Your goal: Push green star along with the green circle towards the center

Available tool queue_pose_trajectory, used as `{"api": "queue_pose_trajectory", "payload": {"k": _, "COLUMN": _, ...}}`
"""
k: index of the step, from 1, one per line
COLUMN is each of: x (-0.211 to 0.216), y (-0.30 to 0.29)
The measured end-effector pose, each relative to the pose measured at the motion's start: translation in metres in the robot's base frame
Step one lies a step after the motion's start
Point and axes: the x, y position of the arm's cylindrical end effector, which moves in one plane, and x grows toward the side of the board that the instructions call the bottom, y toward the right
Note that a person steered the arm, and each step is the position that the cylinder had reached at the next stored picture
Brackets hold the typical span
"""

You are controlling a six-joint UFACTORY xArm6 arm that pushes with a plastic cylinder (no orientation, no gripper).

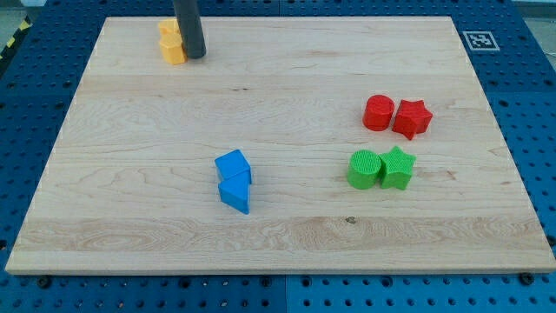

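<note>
Camera view, read from the view's left to its right. Top left: my tip (195, 56) down on the wooden board (104, 174), touching or just beside the right of the yellow blocks (171, 42), shapes unclear. No jaws on this rod, so neither apart nor together. Lower centre: blue blocks (234, 180), two angular pieces touching, one above the other. Right of centre, upper pair: red circle (378, 113) touching red star (412, 118). Below them: green circle (365, 169) touching green star (398, 168), star on the right. Both green blocks well apart from my tip, far toward the view's lower right.
</note>
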Motion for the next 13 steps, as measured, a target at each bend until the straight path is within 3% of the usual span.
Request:
{"api": "queue_pose_trajectory", "payload": {"k": 1, "x": 0.007, "y": 0.005}}
{"api": "queue_pose_trajectory", "payload": {"k": 4, "x": 0.168, "y": 0.214}}
{"api": "queue_pose_trajectory", "payload": {"k": 7, "x": 0.206, "y": 0.343}}
{"api": "queue_pose_trajectory", "payload": {"k": 9, "x": 0.244, "y": 0.357}}
{"api": "queue_pose_trajectory", "payload": {"k": 13, "x": 0.241, "y": 0.214}}
